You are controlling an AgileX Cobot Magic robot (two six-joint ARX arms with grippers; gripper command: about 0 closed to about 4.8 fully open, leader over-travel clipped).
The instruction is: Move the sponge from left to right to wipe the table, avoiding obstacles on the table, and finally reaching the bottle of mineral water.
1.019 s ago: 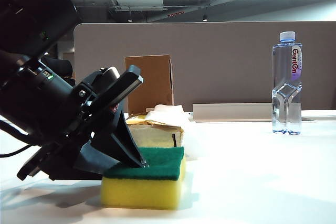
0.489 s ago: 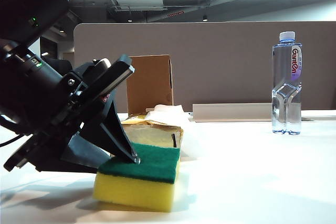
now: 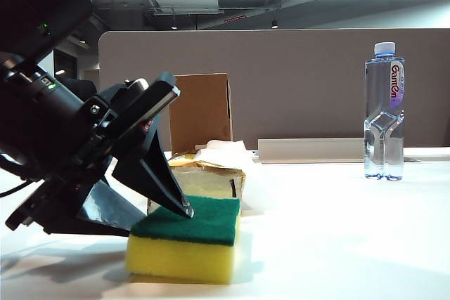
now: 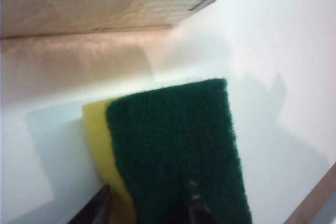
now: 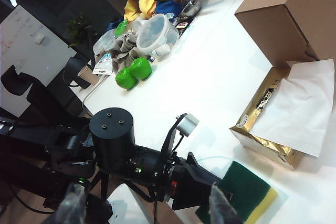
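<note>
The left claw (image 3: 165,209) is angled down-right, parted, one fingertip (image 3: 187,210) on the sponge (image 3: 186,240). The right claw (image 5: 147,208) is held open, raised above the counter (image 3: 337,237).

The left arm (image 3: 49,103) is bulky matte black, with small green lights and visible screws. Its left claw (image 3: 158,201) has dark wedge-shaped fingers.

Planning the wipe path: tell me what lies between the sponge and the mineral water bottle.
In the exterior view, only bare white table stretches from the sponge to the bottle. The tissue pack and cardboard box sit behind the sponge.
</note>
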